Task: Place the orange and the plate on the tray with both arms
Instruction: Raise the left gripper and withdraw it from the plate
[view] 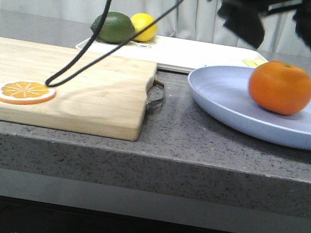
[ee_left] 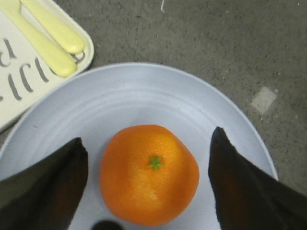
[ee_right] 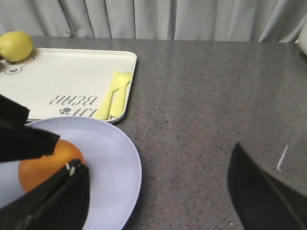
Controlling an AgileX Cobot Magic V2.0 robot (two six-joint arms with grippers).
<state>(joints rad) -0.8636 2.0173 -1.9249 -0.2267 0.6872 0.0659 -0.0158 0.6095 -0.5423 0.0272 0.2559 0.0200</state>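
Note:
The orange [view: 281,86] sits on the lavender-blue plate [view: 223,97] at the right of the counter. The cream tray [view: 205,56] lies just behind the plate. My left gripper [view: 283,42] hangs open above the orange. In the left wrist view its fingers [ee_left: 53,187] straddle the orange [ee_left: 149,175] over the plate [ee_left: 144,91] without touching it. My right gripper [ee_right: 158,158] is open and empty over bare counter, beside the rim of the plate [ee_right: 115,158]. There the orange [ee_right: 53,160] is partly hidden behind dark gripper parts.
A wooden cutting board [view: 89,89] with an orange slice [view: 24,92] lies at the left. A lime [view: 113,27] and a lemon [view: 143,27] sit at the tray's left end. Yellow cutlery [ee_right: 115,93] lies on the tray [ee_right: 72,72]. A black cable [view: 96,43] hangs across.

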